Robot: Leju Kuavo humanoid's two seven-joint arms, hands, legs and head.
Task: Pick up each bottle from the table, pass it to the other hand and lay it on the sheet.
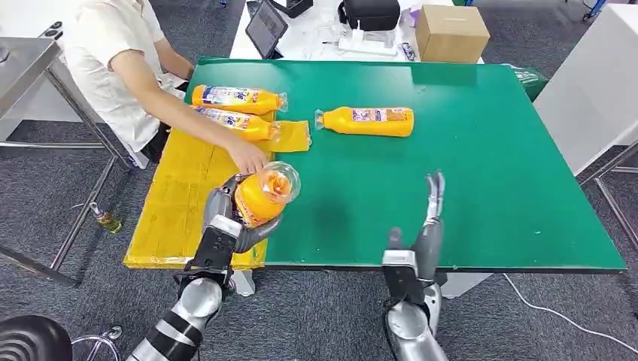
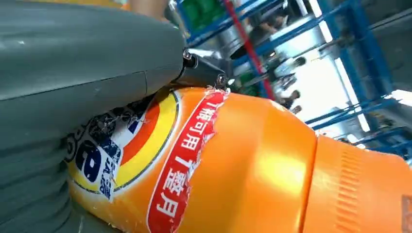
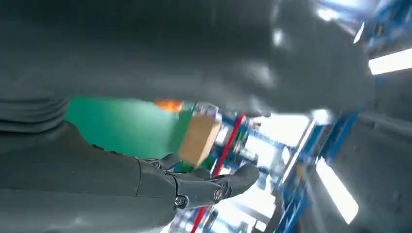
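Green covered the surface [image 1: 489, 188], with a yellow sheet [image 1: 177, 203] at its left edge. A person's hand [image 1: 248, 158] reached in there. The left hand [image 1: 226, 218] squeezed an orange bottle [image 1: 263, 195] above the sheet, its capped end pointing up toward the camera. It might bump that person. The right hand [image 1: 429, 226] held nothing, fingers straight and apart.

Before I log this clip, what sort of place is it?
Probably a robot test lab or workshop: a green-topped table on grey carpet, a white desk with a tablet, and blue metal racking behind.
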